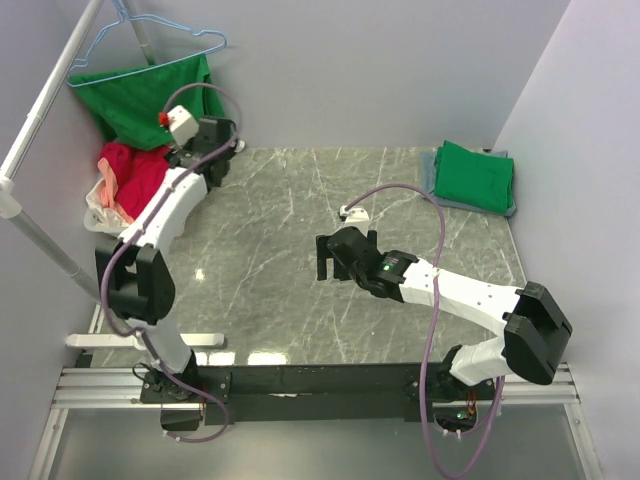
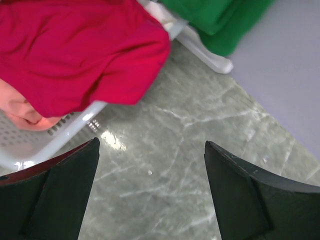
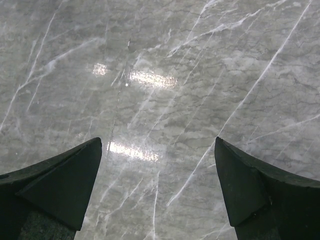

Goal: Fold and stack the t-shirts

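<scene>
A crimson-red t-shirt [image 1: 135,175] lies crumpled in a white basket [image 1: 100,205] at the table's left edge; in the left wrist view this red t-shirt [image 2: 75,50] spills over the basket rim [image 2: 30,145]. A green t-shirt [image 1: 140,100] hangs bunched behind the basket. At the back right, a folded green t-shirt [image 1: 475,175] rests on a folded grey one [image 1: 430,170]. My left gripper [image 1: 222,158] [image 2: 151,142] stands open over bare marble just right of the basket. Near the table's middle, my right gripper [image 1: 335,262] [image 3: 157,140] is open over bare marble and holds nothing.
A blue wire hanger [image 1: 150,45] hangs on a white rack pole [image 1: 40,130] at the back left. A peach cloth [image 2: 20,110] lies in the basket under the red shirt. Lilac walls close off the back and right. A metal rail [image 1: 300,385] runs along the near edge.
</scene>
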